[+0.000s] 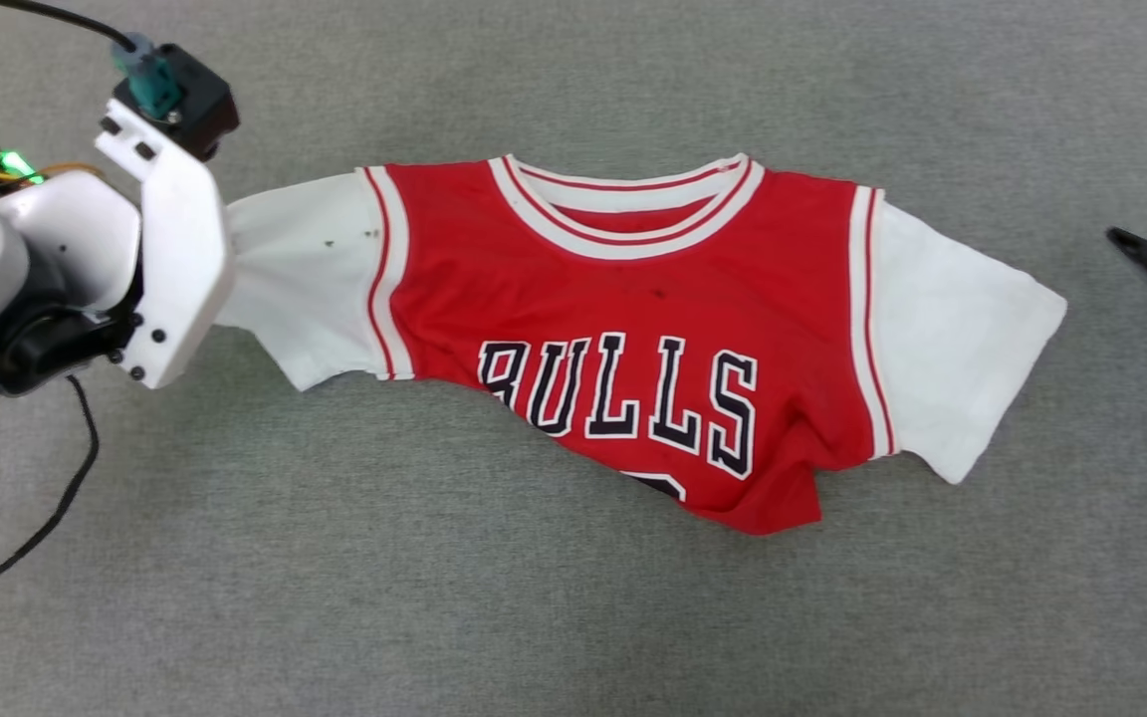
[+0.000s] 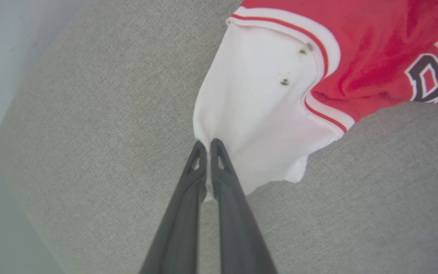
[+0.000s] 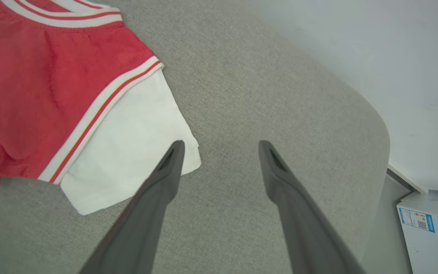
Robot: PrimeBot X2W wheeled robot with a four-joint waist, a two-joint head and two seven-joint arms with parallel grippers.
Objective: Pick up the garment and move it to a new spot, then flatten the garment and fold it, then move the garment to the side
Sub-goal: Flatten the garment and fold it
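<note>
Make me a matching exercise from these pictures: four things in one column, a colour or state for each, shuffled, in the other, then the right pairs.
Things
1. left claw
2. right claw
3. lettering
4. jersey body

Colour or state
A. red
B. open, holding nothing
C. black, outlined in white
D. shut on a white sleeve

Pairs: 1-D, 2-B, 3-C, 4-A
</note>
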